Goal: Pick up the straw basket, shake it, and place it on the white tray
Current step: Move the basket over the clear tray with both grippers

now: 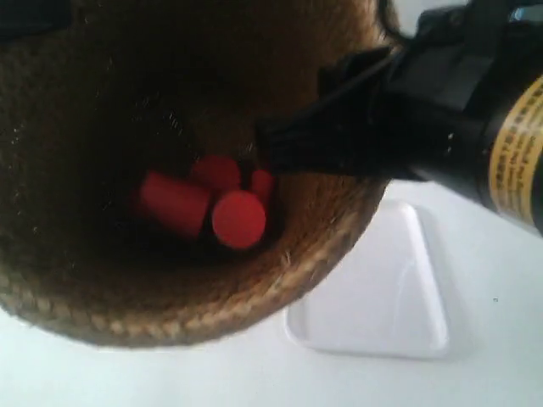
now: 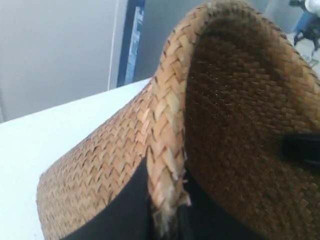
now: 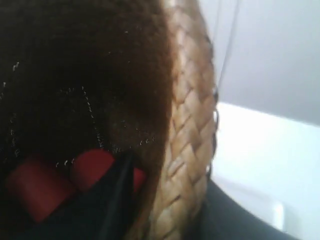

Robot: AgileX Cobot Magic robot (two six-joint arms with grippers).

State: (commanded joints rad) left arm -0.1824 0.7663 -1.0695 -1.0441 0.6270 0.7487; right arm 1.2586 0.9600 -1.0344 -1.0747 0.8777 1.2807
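Note:
The straw basket (image 1: 102,170) is raised close to the exterior camera and fills most of that view, its dark inside facing up. Several red cylinders (image 1: 239,219) lie at its bottom. My left gripper (image 2: 167,210) is shut on the basket's braided rim (image 2: 167,135), one finger outside and one inside. My right gripper (image 3: 165,200) is partly open around the rim (image 3: 187,125) on the opposite side; its inner finger (image 3: 112,190) reaches down toward the red cylinders (image 3: 92,167). The white tray (image 1: 373,297) lies on the table below, at the basket's lower right in the exterior view.
The white table (image 1: 501,280) stretches around the tray. A black arm with a yellow label (image 1: 522,144) crosses the exterior view's upper right. A grey wall and a blue panel (image 2: 134,40) stand behind the table in the left wrist view.

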